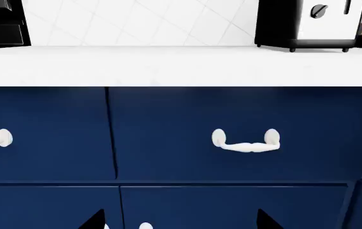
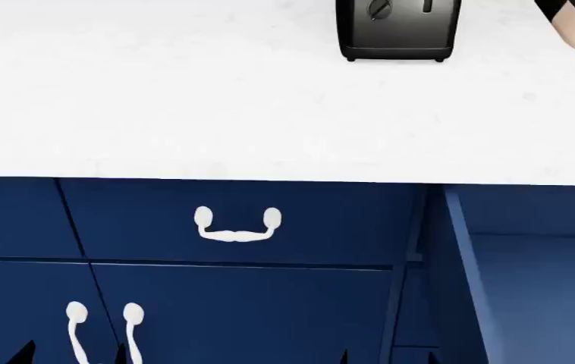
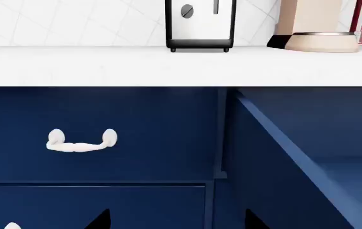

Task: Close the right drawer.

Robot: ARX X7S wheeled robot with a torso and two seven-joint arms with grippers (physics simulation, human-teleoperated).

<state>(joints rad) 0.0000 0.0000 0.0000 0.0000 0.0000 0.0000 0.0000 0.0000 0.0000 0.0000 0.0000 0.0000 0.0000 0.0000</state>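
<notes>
The right drawer (image 2: 466, 265) stands pulled out under the white countertop at the right of the head view. Its navy side wall (image 3: 276, 148) and smooth inside (image 3: 353, 181) run toward me in the right wrist view. Its front panel and handle are out of view. My right gripper (image 3: 177, 222) is open in front of the cabinet face, just left of that side wall, with only its dark fingertips (image 3: 101, 220) showing. My left gripper (image 1: 181, 222) is open too, facing the cabinet doors below the shut middle drawer, touching nothing.
A shut drawer with a white bow handle (image 2: 237, 226) sits left of the open one. Cabinet doors with upright white handles (image 2: 75, 330) lie below it. On the countertop (image 2: 217, 114) stand a black toaster (image 2: 399, 30) and a beige pot (image 3: 321, 42).
</notes>
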